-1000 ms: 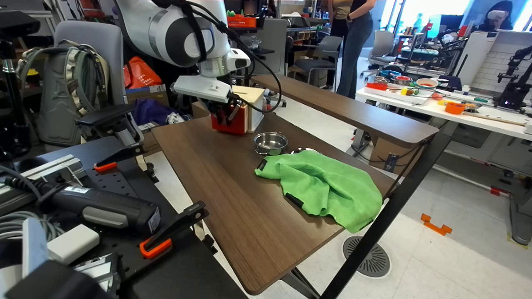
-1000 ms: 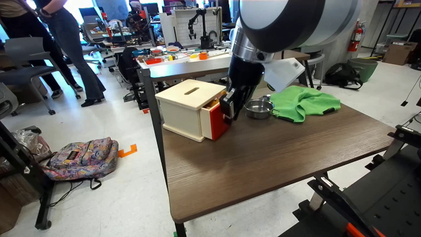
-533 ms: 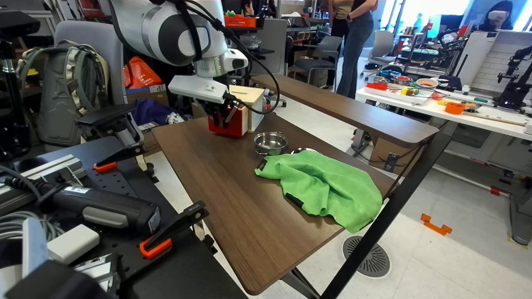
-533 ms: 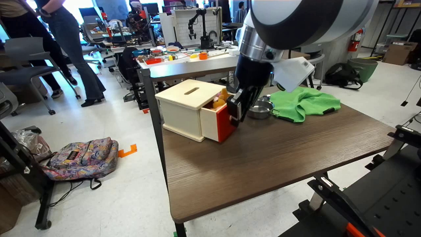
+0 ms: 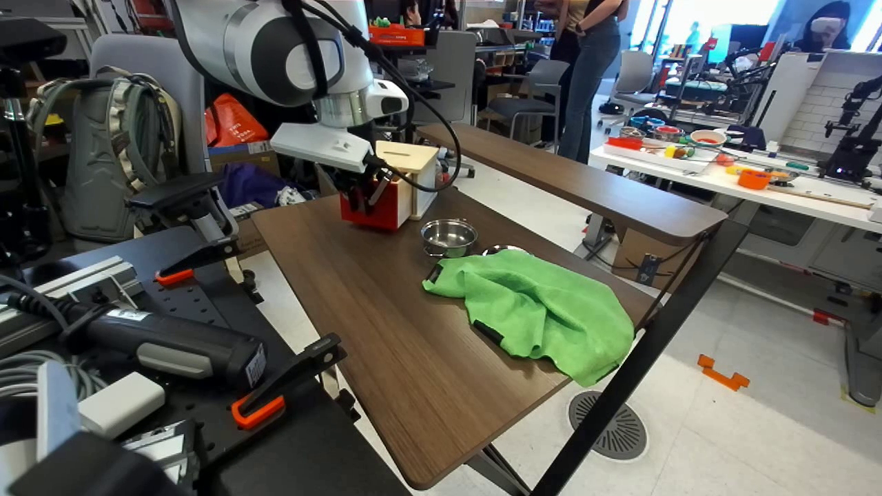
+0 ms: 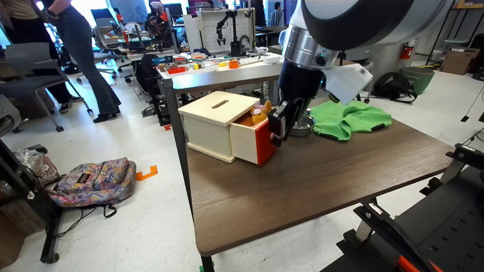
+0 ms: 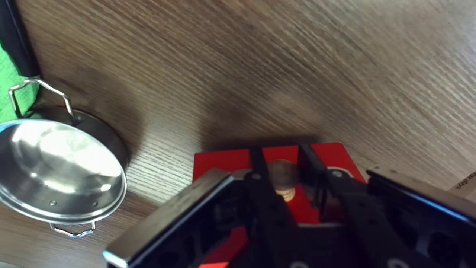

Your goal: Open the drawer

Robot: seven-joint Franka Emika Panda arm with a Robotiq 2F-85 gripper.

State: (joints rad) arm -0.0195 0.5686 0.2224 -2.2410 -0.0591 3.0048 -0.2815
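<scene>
Carrying a pale wooden box [image 6: 206,134], a two-handled metal pot [image 7: 63,167] and a rumpled green cloth [image 5: 537,303], the brown wood-grain bench [image 6: 332,181] stands on a pale floor [image 6: 162,234]. Around it, the room holds two people [image 6: 75,41] standing near a grey chair [image 6: 28,56], a patterned backpack [image 6: 96,183] on the floor and a white table [image 5: 765,203] spread with small items. The white, grey and black arm [image 5: 296,52] reaches down from above, its wrist tilted toward the box's front. The tool [image 7: 281,163] is closed in on the round knob [image 7: 284,175], a finger at either side. That knob sits on the red face of the drawer [image 6: 244,141], which stands part-way out of the box, orange and yellow toys [image 6: 260,114] showing inside.
</scene>
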